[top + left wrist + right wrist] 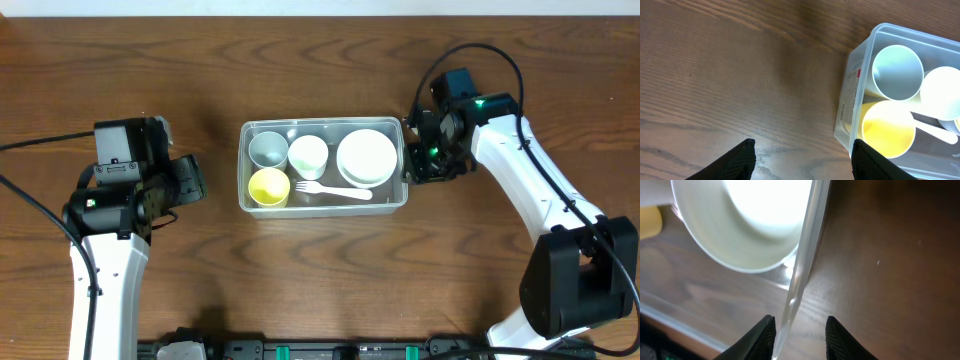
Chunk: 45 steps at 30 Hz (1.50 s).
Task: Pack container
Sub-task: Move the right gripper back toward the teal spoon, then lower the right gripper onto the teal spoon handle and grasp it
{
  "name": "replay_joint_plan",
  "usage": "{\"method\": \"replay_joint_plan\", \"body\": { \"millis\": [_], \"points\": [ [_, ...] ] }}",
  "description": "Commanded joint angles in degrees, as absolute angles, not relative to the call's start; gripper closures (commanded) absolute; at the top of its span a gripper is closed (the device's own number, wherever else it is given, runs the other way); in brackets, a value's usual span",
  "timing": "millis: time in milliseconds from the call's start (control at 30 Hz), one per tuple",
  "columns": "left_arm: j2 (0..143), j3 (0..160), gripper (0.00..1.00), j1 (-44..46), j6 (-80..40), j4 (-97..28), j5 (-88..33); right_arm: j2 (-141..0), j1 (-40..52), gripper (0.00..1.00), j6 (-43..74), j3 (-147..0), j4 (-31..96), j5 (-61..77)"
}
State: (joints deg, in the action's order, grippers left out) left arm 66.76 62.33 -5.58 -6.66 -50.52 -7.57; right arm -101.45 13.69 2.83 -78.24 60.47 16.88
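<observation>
The clear container [322,124] sits mid-table and holds a pale blue cup [268,148], a white cup [308,155], a white bowl [366,157], a yellow cup [268,186] and a white fork [335,191]. My right gripper [412,152] is at its right end. In the right wrist view, the right gripper [800,320] straddles the container's thin wall [807,245]. The wall lies against the inner finger, with a gap to the outer one. The white bowl [755,225] is just inside. My left gripper [804,145] stands open over bare wood, left of the container's corner [850,100].
Dark wooden table [320,280] all around the container. Black cables trail from both arms, at the left edge [40,140] and above the right arm [480,50]. The right arm's base [580,280] stands at the front right.
</observation>
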Motion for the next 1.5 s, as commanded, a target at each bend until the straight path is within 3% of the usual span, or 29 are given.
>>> {"method": "replay_joint_plan", "body": {
  "millis": [0, 167, 433, 467, 500, 533, 733, 967, 1233, 1467],
  "points": [
    [66.87, 62.37, 0.38, -5.78, -6.96, -50.41, -7.92, -101.19, 13.50, 0.66, 2.00, -78.37, 58.37, 14.28],
    [66.87, 62.37, 0.38, -5.78, -6.90, -50.41, -7.92, -99.13, 10.35, 0.69, 3.95, -81.97, 57.36, 5.13],
    [66.87, 62.37, 0.38, -5.78, -5.65, -50.41, -7.92, -88.40, -4.51, 0.63, 21.85, -84.12, 58.83, -4.73],
    [66.87, 62.37, 0.38, -5.78, -5.65, -50.41, -7.92, -87.50, -6.70, 0.45, 22.55, -84.09, 59.61, -4.73],
    [66.87, 62.37, 0.37, -5.78, -5.65, -50.41, -7.92, -86.76, -9.26, 0.12, 22.74, -84.09, 60.64, -4.71],
    [66.87, 62.37, 0.38, -5.78, -5.65, -50.41, -7.92, -86.32, -11.77, 0.06, 22.72, -84.09, 61.87, -4.73],
    [66.87, 62.37, 0.38, -5.78, -5.67, -50.41, -7.94, -86.32, -24.34, 0.01, 22.55, -80.79, 65.78, -4.69],
    [66.87, 62.37, 0.38, -5.78, -5.69, -50.41, -7.97, -86.41, -32.95, 0.01, 16.29, -67.59, 58.96, -4.05],
    [66.87, 62.37, 0.37, -5.78, -5.69, -50.43, -7.97, -86.46, -34.85, 0.01, 8.43, -55.33, 45.06, 1.63],
    [66.87, 62.37, 0.38, -5.78, -5.91, -50.46, -7.99, -87.50, -34.87, 0.01, 5.02, -50.68, 42.09, 3.25]
  ]
}}
